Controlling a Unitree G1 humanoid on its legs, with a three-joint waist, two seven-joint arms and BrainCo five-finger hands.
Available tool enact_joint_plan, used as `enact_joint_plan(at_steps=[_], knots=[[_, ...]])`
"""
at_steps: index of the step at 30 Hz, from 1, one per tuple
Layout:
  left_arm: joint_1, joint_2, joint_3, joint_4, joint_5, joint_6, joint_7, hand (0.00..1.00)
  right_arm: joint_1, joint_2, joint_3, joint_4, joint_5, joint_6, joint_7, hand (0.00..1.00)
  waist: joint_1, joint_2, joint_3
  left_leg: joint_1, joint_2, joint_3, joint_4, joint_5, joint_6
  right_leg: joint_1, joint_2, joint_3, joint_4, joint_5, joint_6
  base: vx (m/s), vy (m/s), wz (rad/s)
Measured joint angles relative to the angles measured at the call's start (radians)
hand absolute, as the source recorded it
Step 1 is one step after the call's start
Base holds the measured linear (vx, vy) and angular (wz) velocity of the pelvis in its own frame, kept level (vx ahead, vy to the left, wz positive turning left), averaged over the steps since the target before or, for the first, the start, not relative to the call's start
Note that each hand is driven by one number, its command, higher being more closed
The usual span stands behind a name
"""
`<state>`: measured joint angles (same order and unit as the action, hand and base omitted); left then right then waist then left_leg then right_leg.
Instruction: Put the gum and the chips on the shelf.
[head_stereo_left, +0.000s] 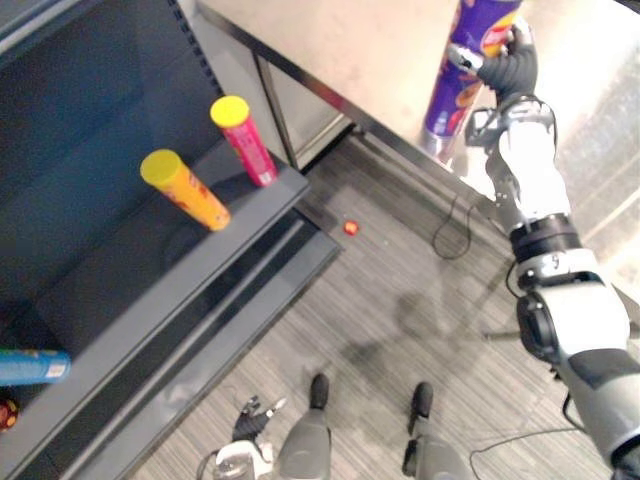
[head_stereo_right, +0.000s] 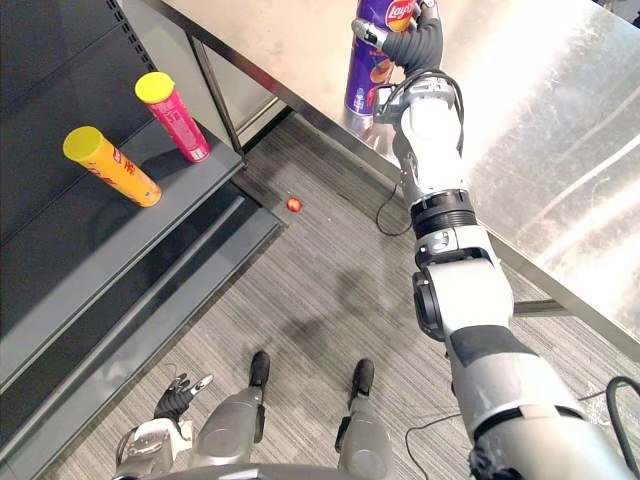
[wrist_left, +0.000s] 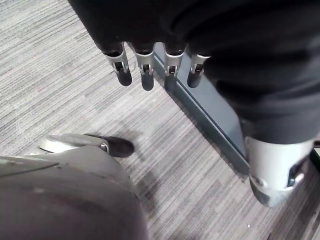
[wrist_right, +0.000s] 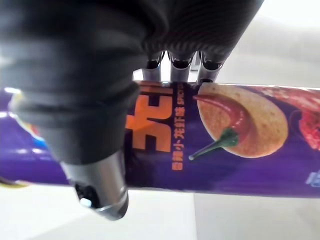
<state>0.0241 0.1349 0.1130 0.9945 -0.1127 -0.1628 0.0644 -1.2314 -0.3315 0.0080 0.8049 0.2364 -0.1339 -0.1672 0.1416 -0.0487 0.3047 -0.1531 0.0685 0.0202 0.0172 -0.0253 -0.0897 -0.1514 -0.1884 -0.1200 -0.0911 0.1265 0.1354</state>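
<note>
steel table (head_stereo_right: 560, 130) on your right holds the upright purple chips can (head_stereo_right: 362, 75), your right hand (head_stereo_right: 412, 45) curled round its upper part, left hand (wrist_left: 145, 75) hanging relaxed near the floor; likely light, stiff, slick-walled, so grip mid-body without crushing.

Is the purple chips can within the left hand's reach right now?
Probably not: the left hand hangs low near the floor, while the purple chips can is up at the edge of the table on the robot's right, the right hand curled round it.
</note>
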Motion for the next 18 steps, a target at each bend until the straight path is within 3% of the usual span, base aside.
enact_joint_plan(at_steps=[7,11,14,18], knots=[[0.004,-0.004,0.014,-0.008,0.008,0.014,0.006,0.00,0.168,0.001,-0.021,-0.291,0.003,0.004,-0.025,1.00,-0.003,-0.004,-0.002,0.034,0.001,0.024,-0.008,0.000,0.000,0.022,0.000,0.020,-0.014,0.014,0.001,0.00,-0.004,-0.09],[0.025,-0.004,0.039,-0.005,0.019,0.022,0.006,0.00,0.308,0.022,-0.052,-0.520,0.020,-0.012,-0.024,1.00,-0.037,-0.024,-0.018,0.054,0.007,0.035,-0.016,0.000,0.000,0.031,0.002,0.031,-0.014,0.014,0.001,-0.03,-0.008,-0.09],[0.043,0.005,0.052,0.002,0.024,0.035,0.004,0.00,0.470,0.073,-0.049,-0.664,0.029,-0.026,-0.002,1.00,-0.053,-0.047,-0.049,0.073,0.013,0.055,-0.025,-0.001,-0.001,0.032,0.010,0.050,-0.014,0.014,0.001,-0.04,-0.017,-0.20],[0.045,0.009,0.053,0.027,0.056,0.042,0.001,0.00,0.677,0.083,-0.037,-0.783,0.031,-0.038,0.045,1.00,-0.060,-0.050,-0.094,0.079,0.014,0.056,-0.025,-0.001,-0.001,0.037,0.013,0.051,-0.014,0.014,0.001,-0.04,-0.009,-0.06]])
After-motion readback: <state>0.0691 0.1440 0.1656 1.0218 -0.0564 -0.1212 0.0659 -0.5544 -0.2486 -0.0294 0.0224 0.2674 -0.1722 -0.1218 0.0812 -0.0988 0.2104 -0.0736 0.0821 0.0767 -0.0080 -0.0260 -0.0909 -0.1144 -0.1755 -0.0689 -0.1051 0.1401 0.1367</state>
